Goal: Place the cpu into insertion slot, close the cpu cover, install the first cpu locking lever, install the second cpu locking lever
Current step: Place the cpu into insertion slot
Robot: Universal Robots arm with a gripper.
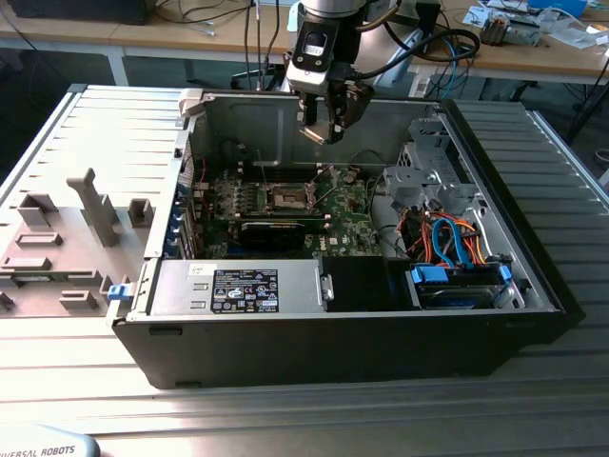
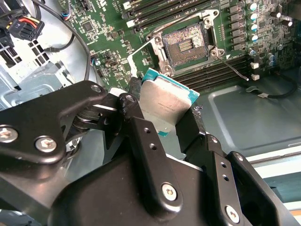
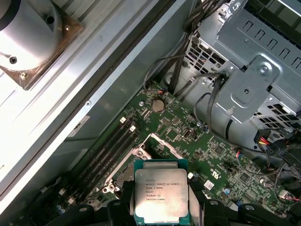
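My gripper [image 1: 324, 130] hangs above the open computer case, over the back part of the green motherboard [image 1: 347, 214]. It is shut on the cpu [image 2: 164, 100], a flat square chip with a silver-grey top, clamped by its edges between the black fingers [image 2: 141, 136]. In the first wrist view the cpu [image 3: 161, 194] sits right above the board. The insertion slot [image 2: 185, 43] is a dark-centred socket with a metallic rim, uncovered and apart from the chip; it also shows in the exterior view [image 1: 286, 198]. A thin wire lever [image 2: 233, 67] sticks out beside the socket. The cpu cover's silvery edge [image 3: 162, 140] stands raised.
A long black card [image 1: 276, 229] lies in front of the socket. Memory slots [image 2: 218, 75] run beside it. A metal drive cage [image 1: 428, 164] and coloured cables [image 1: 449, 238] fill the exterior view's right. A grey fixture plate [image 1: 86, 205] lies left of the case.
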